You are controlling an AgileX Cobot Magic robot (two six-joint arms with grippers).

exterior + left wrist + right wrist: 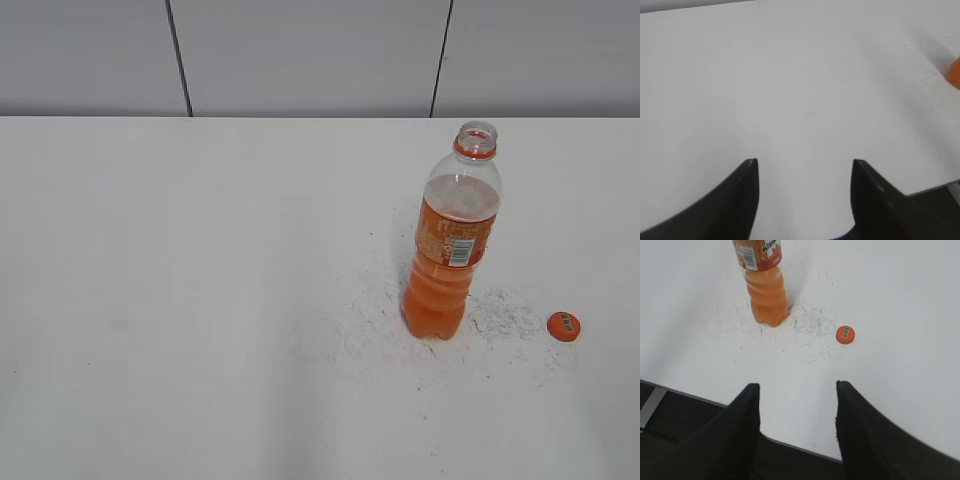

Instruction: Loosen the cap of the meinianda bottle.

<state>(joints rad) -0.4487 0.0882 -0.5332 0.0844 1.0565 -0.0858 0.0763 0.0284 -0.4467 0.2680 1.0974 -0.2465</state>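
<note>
The meinianda bottle (452,240) stands upright on the white table at the right, its mouth open with no cap on it. It also shows in the right wrist view (765,285), and an orange sliver of it shows at the right edge of the left wrist view (955,72). The orange cap (563,326) lies flat on the table to the right of the bottle, and shows in the right wrist view (845,334). My right gripper (797,385) is open and empty above the table's front edge. My left gripper (805,162) is open and empty over bare table. Neither gripper shows in the exterior view.
The white table (200,300) has dark scuff marks (370,320) around the bottle's base. A grey panelled wall (300,55) runs behind the table. The table's front edge (685,392) shows in the right wrist view.
</note>
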